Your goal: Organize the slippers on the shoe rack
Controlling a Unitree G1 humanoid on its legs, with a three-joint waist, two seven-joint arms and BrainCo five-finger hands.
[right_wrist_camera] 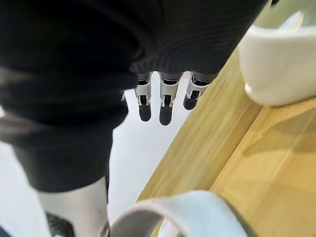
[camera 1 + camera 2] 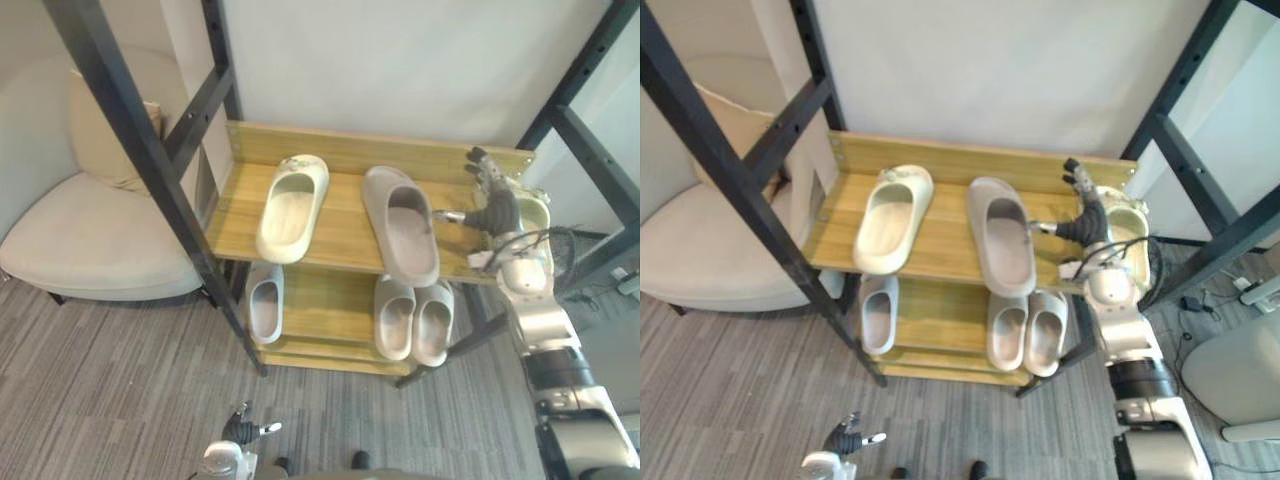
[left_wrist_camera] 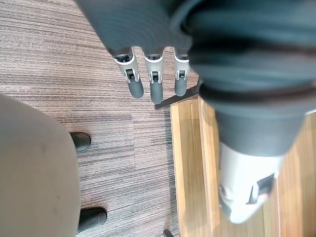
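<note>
The light wooden two-shelf shoe rack [image 2: 350, 150] is looked down on from high up by both eye views, which are aimed forward and down from a little way back. Almost the same scene is shared by them: the rack, the grey striped carpet floor [image 2: 100, 400] and the cream padded armchair [image 2: 90, 240]. Everything is found a bit further left in the right eye view. The left wrist view is taken from very close along the left hand [image 3: 154, 81], straight down at the carpet and an edge of the rack. The right wrist view is taken along the right hand [image 1: 167, 101], very near and just over the rack's top shelf.
</note>
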